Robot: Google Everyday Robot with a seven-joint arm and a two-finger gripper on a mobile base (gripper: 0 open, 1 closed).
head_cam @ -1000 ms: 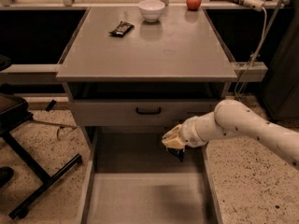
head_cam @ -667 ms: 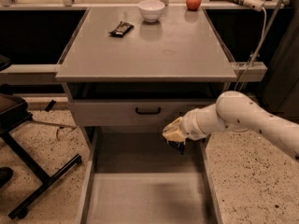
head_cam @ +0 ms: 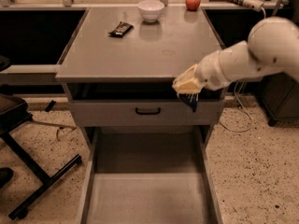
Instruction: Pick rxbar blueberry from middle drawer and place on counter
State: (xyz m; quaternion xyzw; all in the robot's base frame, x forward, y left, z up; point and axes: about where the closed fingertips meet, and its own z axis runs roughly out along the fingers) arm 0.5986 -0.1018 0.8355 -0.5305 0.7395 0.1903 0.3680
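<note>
My gripper [head_cam: 188, 88] is at the right end of the counter's front edge, level with the counter [head_cam: 140, 50] top. It is shut on the rxbar blueberry [head_cam: 192, 101], a dark navy wrapper that hangs down from the fingers in front of the upper drawer front. The middle drawer [head_cam: 145, 197] is pulled out below, its grey floor bare. The white arm reaches in from the right.
On the counter lie another dark-wrapped bar [head_cam: 121, 29], a white bowl [head_cam: 151, 10] and a red apple [head_cam: 193, 2] at the back. A grey drawer front with a black handle [head_cam: 147, 111] is closed above the open drawer. A black chair base [head_cam: 28, 171] stands at left.
My gripper has risen from just above the open drawer to the counter's front edge, carrying the dark bar up with it. The bar on the counter has not moved.
</note>
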